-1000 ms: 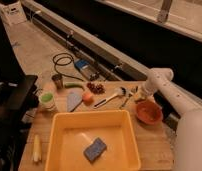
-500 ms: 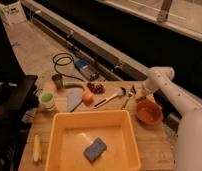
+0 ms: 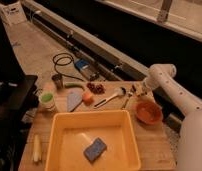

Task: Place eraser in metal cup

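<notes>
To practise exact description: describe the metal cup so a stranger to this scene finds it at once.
On the wooden table, look beyond the yellow tray to the far left corner, well away from the pincer on the right. The metal cup there is dull grey, smaller than the green-lined white cup nearby.

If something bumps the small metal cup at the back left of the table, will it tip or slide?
Probably it tips easily: the metal cup stands upright, small and narrow, so likely light. It stands near the table's back edge, so a push might send it off. The gripper is far to its right, by the spoon.
</notes>
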Robot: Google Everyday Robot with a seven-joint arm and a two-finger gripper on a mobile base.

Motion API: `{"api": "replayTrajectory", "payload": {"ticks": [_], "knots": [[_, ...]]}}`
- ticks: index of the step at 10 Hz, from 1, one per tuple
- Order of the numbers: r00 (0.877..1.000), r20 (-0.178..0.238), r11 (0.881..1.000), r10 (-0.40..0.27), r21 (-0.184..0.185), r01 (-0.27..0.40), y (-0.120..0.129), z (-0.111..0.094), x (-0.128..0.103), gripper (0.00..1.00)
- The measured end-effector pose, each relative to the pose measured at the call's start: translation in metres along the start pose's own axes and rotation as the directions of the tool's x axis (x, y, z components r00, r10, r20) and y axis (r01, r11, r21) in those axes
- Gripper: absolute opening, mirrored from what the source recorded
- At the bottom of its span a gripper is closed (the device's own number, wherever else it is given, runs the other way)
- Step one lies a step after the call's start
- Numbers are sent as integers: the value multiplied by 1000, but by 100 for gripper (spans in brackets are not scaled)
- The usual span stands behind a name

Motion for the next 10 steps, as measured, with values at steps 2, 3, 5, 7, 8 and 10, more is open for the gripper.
{"api": "replayTrajectory", "payload": {"ticks": [2, 3, 5, 7, 8, 10], "knots": [[999, 37, 1000, -18, -13, 18, 7, -9, -15, 0], [998, 56, 999, -20, -32, 22, 11, -15, -21, 0], [996, 86, 997, -21, -67, 27, 17, -25, -26, 0], [991, 130, 990, -23, -133, 40, 31, -42, -36, 0], [988, 150, 982, -27, -180, 54, 43, -51, -39, 0], [982, 181, 959, -54, -265, 101, 76, -64, -44, 0]]}}
